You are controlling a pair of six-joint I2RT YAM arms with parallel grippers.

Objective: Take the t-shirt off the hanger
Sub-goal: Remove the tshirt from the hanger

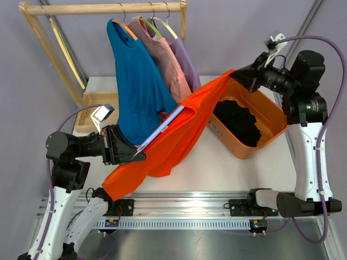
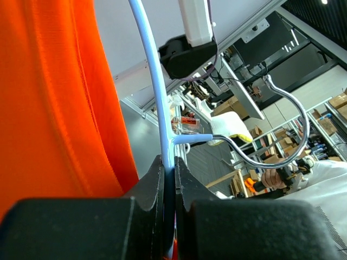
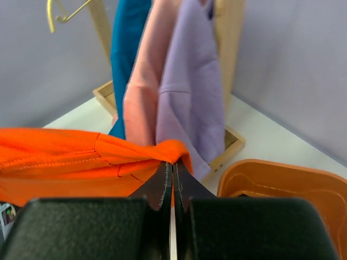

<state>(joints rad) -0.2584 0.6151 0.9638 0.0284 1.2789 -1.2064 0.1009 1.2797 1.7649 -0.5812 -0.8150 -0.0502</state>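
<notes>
T-shirt (image 1: 173,135) edge pinched in right gripper (image 1: 233,72) near bin (image 1: 274,117); left gripper (image 1: 141,155) clamps hanger (image 1: 162,129).

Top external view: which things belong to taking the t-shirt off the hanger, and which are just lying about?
In the job: orange t-shirt; pale blue hanger; left claw, shut on the hanger; right claw, shut on the t-shirt.
Just there: wooden rack; teal shirt, pink shirt, lilac shirt hanging on it; orange bin; dark clothes inside.
</notes>
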